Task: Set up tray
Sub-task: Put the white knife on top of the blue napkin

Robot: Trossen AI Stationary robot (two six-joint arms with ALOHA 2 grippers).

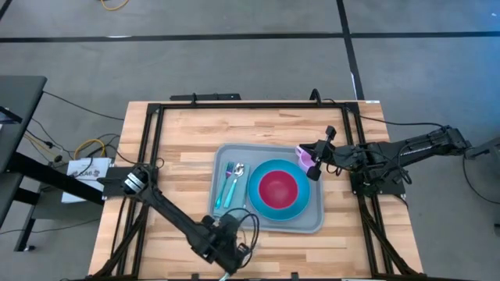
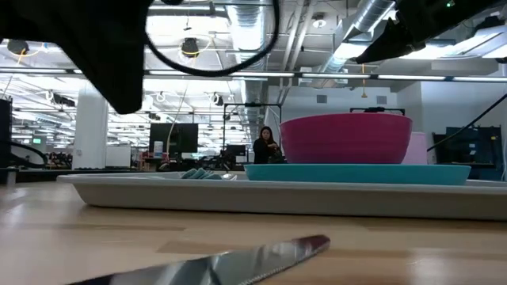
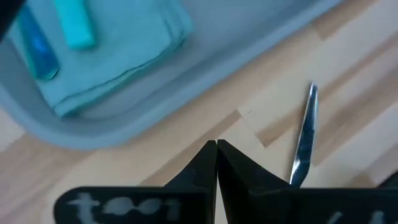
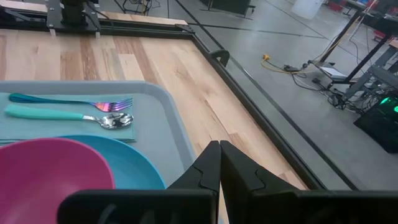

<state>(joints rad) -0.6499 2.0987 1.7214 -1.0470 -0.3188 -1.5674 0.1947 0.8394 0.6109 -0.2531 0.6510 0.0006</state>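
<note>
Grey floor [image 1: 234,70], perhaps concrete

A pink bowl [image 1: 278,188] is seen seated in a round blue plate [image 1: 261,204]. Just beside the plate, a teal napkin [image 1: 229,186] is laid, with a spoon [image 1: 237,176] and a fork [image 1: 226,184] on it. A knife [image 3: 305,137] is seen on the wooden surface [image 1: 183,148], near the napkin.

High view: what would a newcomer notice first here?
The tray at the table's middle, holding a pink bowl on a blue plate beside a fork and spoon on a teal napkin. A knife lies on the wood outside the tray, near the left gripper.
</note>
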